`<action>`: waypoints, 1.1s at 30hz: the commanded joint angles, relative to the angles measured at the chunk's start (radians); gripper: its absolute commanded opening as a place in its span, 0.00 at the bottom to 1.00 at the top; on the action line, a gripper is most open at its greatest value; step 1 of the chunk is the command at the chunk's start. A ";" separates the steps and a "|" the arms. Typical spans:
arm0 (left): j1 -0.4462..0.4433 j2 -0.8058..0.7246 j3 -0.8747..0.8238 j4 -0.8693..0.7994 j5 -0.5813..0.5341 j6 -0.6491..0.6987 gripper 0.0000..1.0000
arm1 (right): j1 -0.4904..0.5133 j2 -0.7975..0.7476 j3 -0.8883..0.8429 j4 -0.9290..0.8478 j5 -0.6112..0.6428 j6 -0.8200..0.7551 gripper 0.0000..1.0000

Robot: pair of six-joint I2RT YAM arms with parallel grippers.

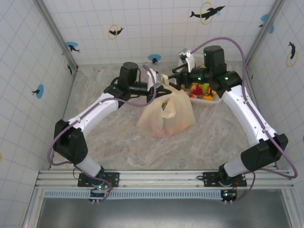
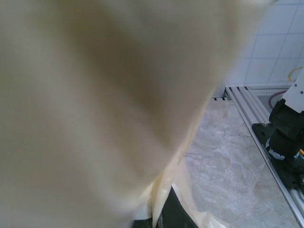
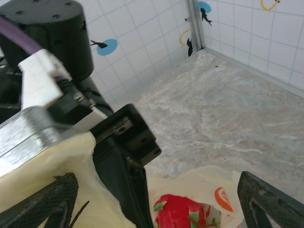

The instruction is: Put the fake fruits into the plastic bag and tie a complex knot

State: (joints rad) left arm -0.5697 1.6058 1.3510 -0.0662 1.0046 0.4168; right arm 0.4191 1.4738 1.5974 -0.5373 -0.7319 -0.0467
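The cream-yellow plastic bag (image 1: 166, 116) stands mid-table with orange shapes showing through its lower part. My left gripper (image 1: 156, 89) is shut on the bag's upper edge and holds it up; in the left wrist view blurred bag film (image 2: 104, 104) hangs close over the lens above a dark finger (image 2: 179, 214). My right gripper (image 3: 156, 192) stands wide open over the bag's mouth with nothing between its fingers. Below it a red fake fruit (image 3: 183, 213) with green flecks lies inside the bag. More fake fruits (image 1: 201, 89) sit behind the bag.
A white basket (image 1: 216, 99) holding those fruits stands at the back right, close under the right arm. Tiled walls close in three sides. Bare marbled tabletop (image 1: 204, 142) lies in front of the bag. The right arm's base (image 2: 287, 137) sits by the metal rail.
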 commanded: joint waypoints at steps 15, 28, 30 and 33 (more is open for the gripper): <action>-0.008 -0.034 0.004 0.002 -0.005 0.014 0.00 | 0.048 -0.024 -0.031 -0.216 0.088 -0.204 1.00; -0.010 -0.039 0.000 0.002 -0.005 0.015 0.00 | 0.069 -0.039 -0.031 -0.217 0.216 -0.236 1.00; -0.010 -0.039 0.000 0.002 -0.006 0.013 0.00 | 0.069 -0.084 -0.072 -0.162 0.219 -0.254 1.00; -0.009 -0.044 -0.003 0.002 -0.008 0.016 0.00 | 0.063 -0.104 -0.107 -0.131 0.172 -0.258 1.00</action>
State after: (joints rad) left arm -0.5716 1.6005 1.3510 -0.0662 0.9962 0.4187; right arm 0.4839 1.4105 1.5139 -0.7219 -0.5438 -0.2825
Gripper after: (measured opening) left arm 0.055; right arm 0.996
